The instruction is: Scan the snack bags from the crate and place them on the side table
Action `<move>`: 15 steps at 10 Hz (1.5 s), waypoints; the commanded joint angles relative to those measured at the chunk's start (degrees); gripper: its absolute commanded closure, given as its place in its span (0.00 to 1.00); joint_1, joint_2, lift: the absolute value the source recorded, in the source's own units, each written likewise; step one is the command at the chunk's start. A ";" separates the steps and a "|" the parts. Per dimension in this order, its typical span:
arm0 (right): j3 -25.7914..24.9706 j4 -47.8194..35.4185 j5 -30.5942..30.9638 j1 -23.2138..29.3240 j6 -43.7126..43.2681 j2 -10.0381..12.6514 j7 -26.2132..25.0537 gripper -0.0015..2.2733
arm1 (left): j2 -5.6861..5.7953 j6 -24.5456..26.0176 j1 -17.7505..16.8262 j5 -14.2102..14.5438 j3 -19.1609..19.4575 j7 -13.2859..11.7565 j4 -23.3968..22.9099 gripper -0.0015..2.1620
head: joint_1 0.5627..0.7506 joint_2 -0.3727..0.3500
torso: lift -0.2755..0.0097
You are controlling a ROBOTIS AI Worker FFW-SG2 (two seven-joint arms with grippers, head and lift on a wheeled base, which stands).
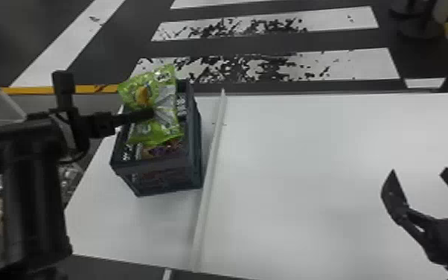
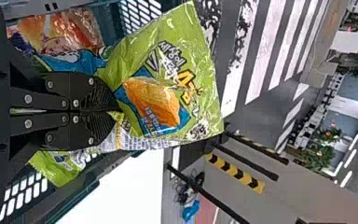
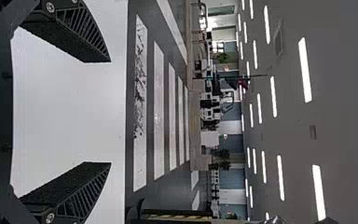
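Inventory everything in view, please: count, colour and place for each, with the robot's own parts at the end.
green snack bag: one, green with silver, over the crate
crate: one, dark blue-grey, on the tabletop's left part
other snack packaging: at least one, orange-red and blue, inside the crate
tabletop: white, under the crate and to its right
raised strip: one, whitish, just right of the crate
floor stripes: several, white on dark floor, beyond the tabletop
ceiling lights: many, white, overhead
left gripper: one, black, shut on the green snack bag
right gripper: one, black, open, at the head view's right
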 commanded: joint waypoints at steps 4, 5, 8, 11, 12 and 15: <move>0.01 0.00 0.00 0.00 -0.01 0.00 0.00 0.04 | 0.30 5.17 0.58 3.98 2.91 -0.74 -5.86 0.99 | 0.70 0.80 | 0.64; 0.01 0.00 0.00 0.00 -0.01 0.00 0.00 0.04 | 0.83 6.75 1.64 5.91 3.52 -0.65 -8.24 0.99 | 0.70 0.81 | 0.64; 0.01 0.09 0.00 0.00 -0.01 0.00 0.00 0.04 | 0.30 14.49 3.75 10.75 5.72 -0.30 -16.41 0.99 | 0.70 0.81 | 0.64; 0.01 0.00 0.00 0.09 -0.18 0.09 -0.09 0.04 | -5.85 20.11 8.84 14.35 3.79 1.20 -28.63 0.99 | 0.70 0.76 | 0.64; 0.01 -0.08 0.00 0.18 -0.18 0.09 -0.09 0.04 | -8.14 20.99 9.90 14.97 1.85 1.46 -30.82 0.99 | 0.70 0.73 | 0.64; -0.26 -0.08 -0.09 0.53 -0.89 0.09 -0.18 0.04 | -13.50 20.99 12.54 13.91 -7.29 4.01 -32.93 0.99 | 0.70 0.55 | 0.64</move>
